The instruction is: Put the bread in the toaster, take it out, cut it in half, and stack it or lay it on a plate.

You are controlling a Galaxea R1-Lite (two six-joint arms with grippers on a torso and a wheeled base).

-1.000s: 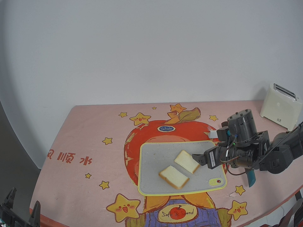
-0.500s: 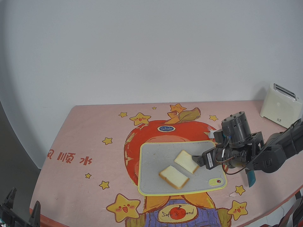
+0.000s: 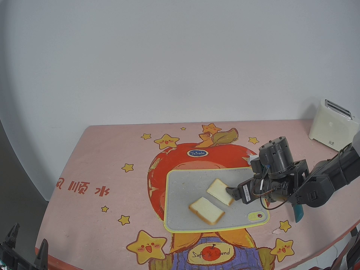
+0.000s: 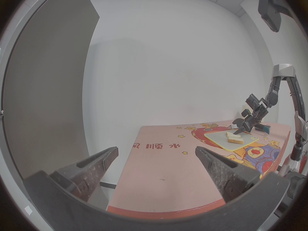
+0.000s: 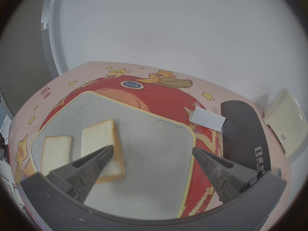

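The bread lies cut in two on the grey, yellow-rimmed cutting board (image 3: pixel 183 192) in the middle of the pink table (image 3: pixel 112 158). The farther half (image 3: pixel 220 191) and the nearer half (image 3: pixel 206 210) lie flat, close together but apart. The right gripper (image 3: pixel 233 192) comes in low over the board from the right. Its fingers are spread wide and grasp nothing. In the right wrist view one fingertip (image 5: pixel 107 149) sits at the crust edge of the farther half (image 5: pixel 101 145), though contact cannot be told, and the other shows at the board's yellow rim. The nearer half (image 5: pixel 55 153) lies just beyond. A white printed label (image 3: pixel 245 194) is stuck on the gripper's side, too small to make out. The cream toaster (image 3: pixel 333 126) stands at the table's far right corner, well apart from the board, with a small dark mark low on its side. A teal handle (image 3: pixel 298 211) shows under the right arm beside the board, and a white paper slip (image 3: pixel 254 158) lies off the board's far right corner. The cloth carries red characters (image 3: pixel 82 188) on its left, a blue oval label (image 3: pixel 197 153) on the big apple and lettering across a small apple (image 3: pixel 212 252) at the near edge. The left gripper (image 3: pixel 27 240) hangs off the table's near left corner, fingers released and empty.
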